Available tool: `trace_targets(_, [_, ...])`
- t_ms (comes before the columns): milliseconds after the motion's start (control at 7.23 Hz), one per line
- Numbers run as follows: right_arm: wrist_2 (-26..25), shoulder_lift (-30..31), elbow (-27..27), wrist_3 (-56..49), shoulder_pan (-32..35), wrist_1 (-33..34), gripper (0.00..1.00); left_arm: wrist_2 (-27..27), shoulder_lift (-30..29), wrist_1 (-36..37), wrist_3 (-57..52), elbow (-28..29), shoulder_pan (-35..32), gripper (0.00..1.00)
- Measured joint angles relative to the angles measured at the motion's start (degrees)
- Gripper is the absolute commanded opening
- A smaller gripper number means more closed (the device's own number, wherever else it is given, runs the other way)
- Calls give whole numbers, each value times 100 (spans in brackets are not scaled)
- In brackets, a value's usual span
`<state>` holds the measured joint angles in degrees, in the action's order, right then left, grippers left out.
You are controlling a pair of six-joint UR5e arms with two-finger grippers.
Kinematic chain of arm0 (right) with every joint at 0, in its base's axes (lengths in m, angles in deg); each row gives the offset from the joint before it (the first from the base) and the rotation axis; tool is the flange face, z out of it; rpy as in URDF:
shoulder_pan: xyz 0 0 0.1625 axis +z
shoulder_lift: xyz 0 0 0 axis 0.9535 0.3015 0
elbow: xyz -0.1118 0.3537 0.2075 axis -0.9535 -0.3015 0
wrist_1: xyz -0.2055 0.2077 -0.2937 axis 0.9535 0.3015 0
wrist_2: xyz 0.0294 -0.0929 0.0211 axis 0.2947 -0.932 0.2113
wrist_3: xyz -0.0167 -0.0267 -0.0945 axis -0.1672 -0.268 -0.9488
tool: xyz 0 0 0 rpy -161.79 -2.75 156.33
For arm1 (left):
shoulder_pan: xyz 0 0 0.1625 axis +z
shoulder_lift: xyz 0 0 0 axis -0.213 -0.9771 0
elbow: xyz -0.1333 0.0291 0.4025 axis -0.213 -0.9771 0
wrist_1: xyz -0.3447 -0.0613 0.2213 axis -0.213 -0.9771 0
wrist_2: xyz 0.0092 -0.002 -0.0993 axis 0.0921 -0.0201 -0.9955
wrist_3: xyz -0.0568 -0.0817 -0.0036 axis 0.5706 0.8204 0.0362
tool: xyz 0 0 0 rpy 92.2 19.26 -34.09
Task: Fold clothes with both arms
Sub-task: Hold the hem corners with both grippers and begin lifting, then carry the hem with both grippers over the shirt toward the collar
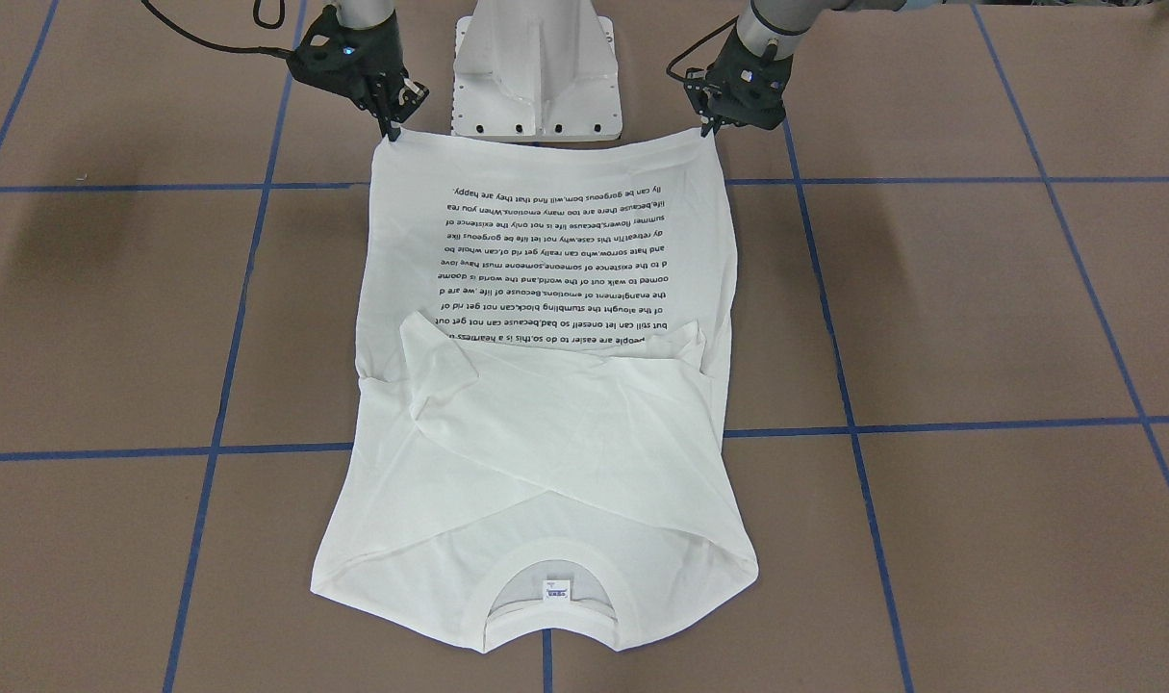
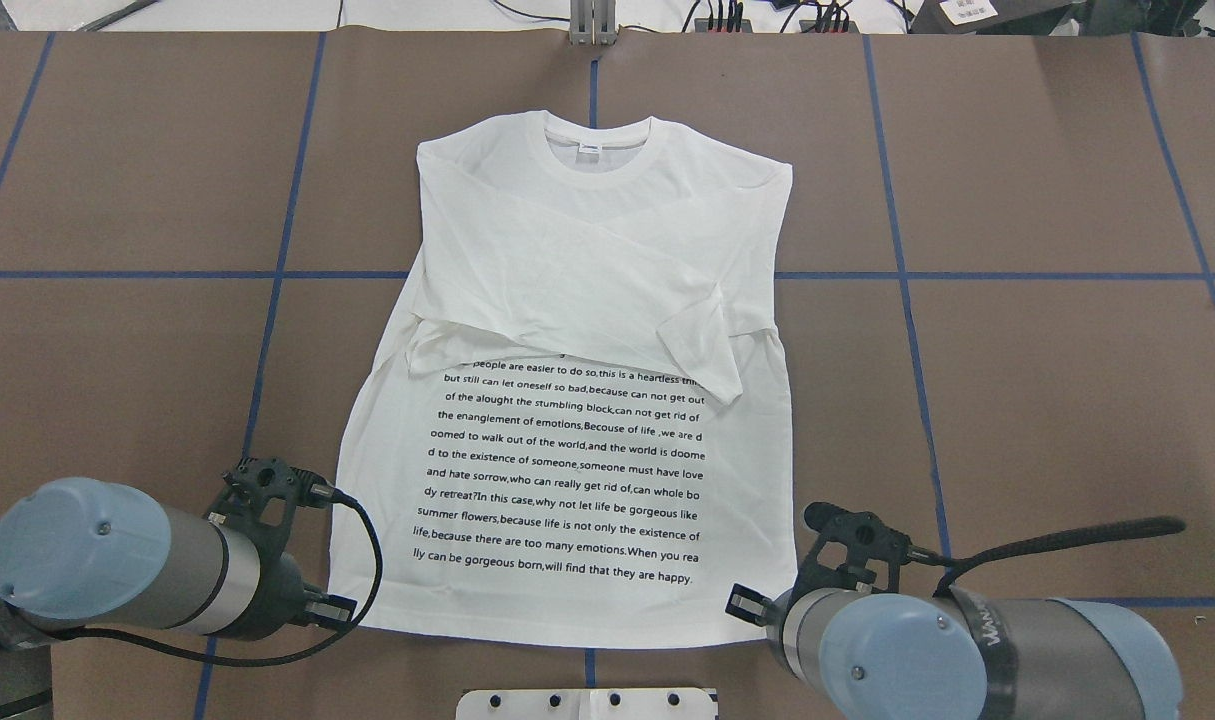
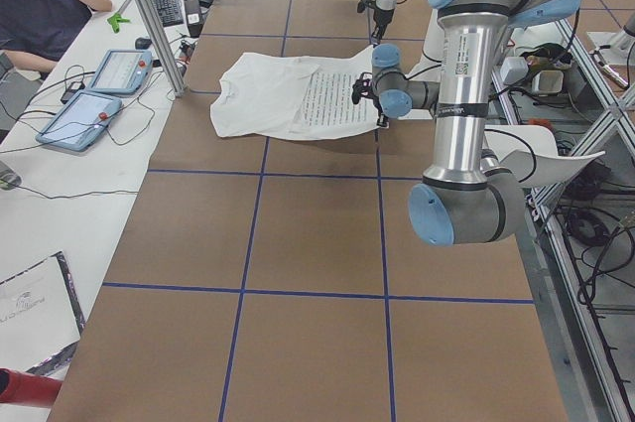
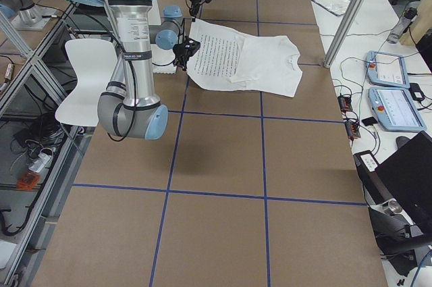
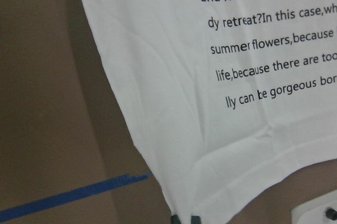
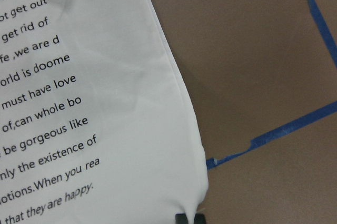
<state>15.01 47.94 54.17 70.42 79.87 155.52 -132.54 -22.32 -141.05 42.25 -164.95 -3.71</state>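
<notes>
The left black two-finger gripper is pinched narrow on one hem corner of the white long-sleeved T-shirt, and the right black two-finger gripper grips the other hem corner, so the hem edge hangs stretched between them, raised off the surface. The shirt's long axis runs straight away from the robot: hem at the robot's side, ribbed round collar and small neck label at the far side. The soft, lightly creased cloth lies print-up, with black lines of text on its lower half and both sleeves crossed over the chest. It rests mid-table on a matte brown table cover gridded with blue tape lines, just beyond the white metal pedestal base. Beside the table a seated person and two tablet-like pendants occupy a white desk.
</notes>
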Motion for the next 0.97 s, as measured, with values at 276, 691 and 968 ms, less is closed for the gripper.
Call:
trace_targets(276, [118,-4,754,-22,-75,741,0,-364,-34,625,5,-721,-6,0])
trace_targets(691, [400,-136,1674,-32,-117,1697,0,-763,-269,1510,-10,-1494,-130,0])
trace_targets(968, [548,-484,1550,-375,279,1903,0,-788,-772,1955,-246,-1273,-621,0])
